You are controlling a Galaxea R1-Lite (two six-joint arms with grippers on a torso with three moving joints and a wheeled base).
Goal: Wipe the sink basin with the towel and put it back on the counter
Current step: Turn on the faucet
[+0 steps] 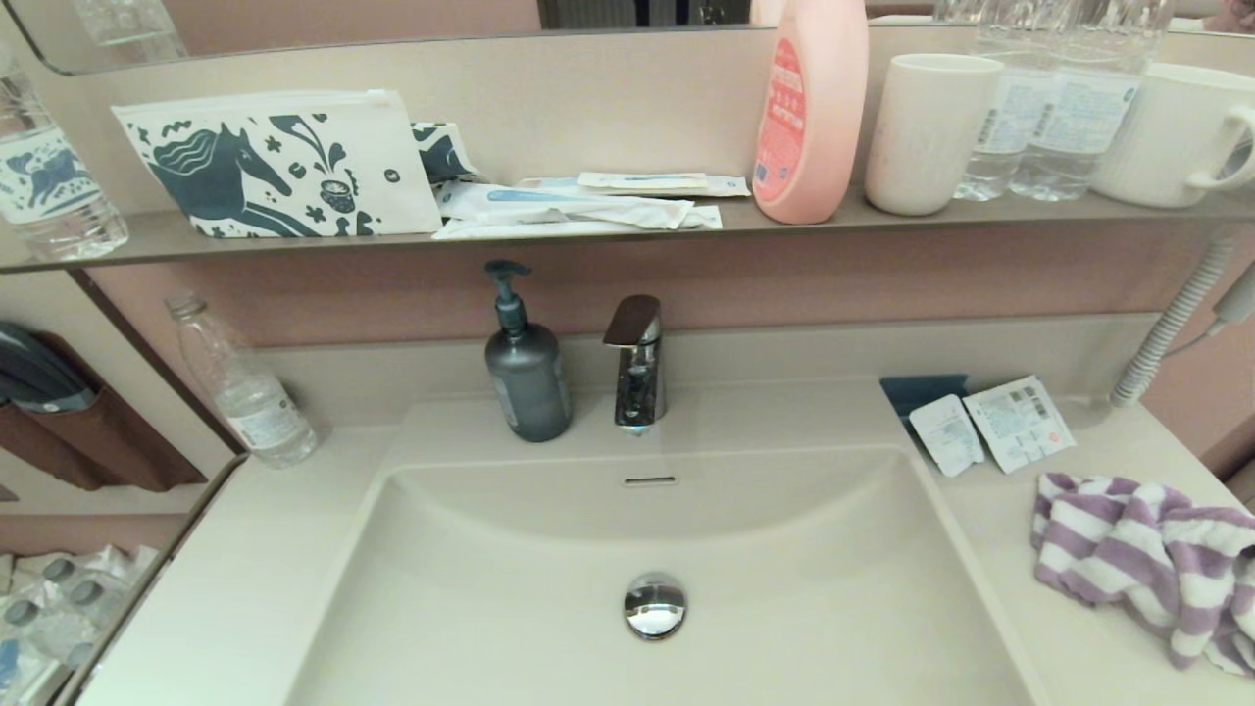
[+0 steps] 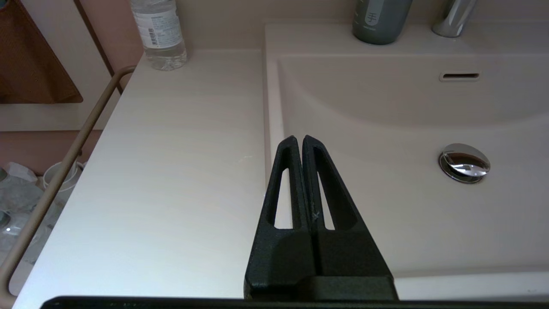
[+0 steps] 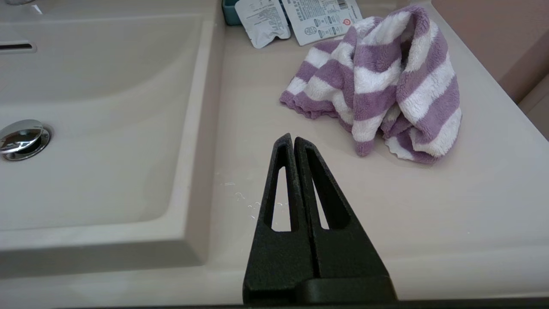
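The purple and white striped towel point(image 1: 1147, 564) lies bunched on the cream counter point(image 1: 1029, 628) to the right of the sink basin point(image 1: 549, 608). The basin holds a chrome drain plug point(image 1: 655, 605) and an overflow slot point(image 1: 650, 480). Neither gripper shows in the head view. My right gripper point(image 3: 293, 138) is shut and empty, above the counter short of the towel point(image 3: 377, 81), apart from it. My left gripper point(image 2: 299, 138) is shut and empty over the basin's left rim point(image 2: 272, 107).
A grey soap pump bottle point(image 1: 525, 363) and a chrome tap point(image 1: 637, 358) stand behind the basin. Sachets point(image 1: 990, 427) lie near the towel, a clear bottle point(image 1: 240, 382) on the left counter. The shelf point(image 1: 608, 230) carries a horse-print pouch point(image 1: 275, 162), pink bottle point(image 1: 809, 108), cups.
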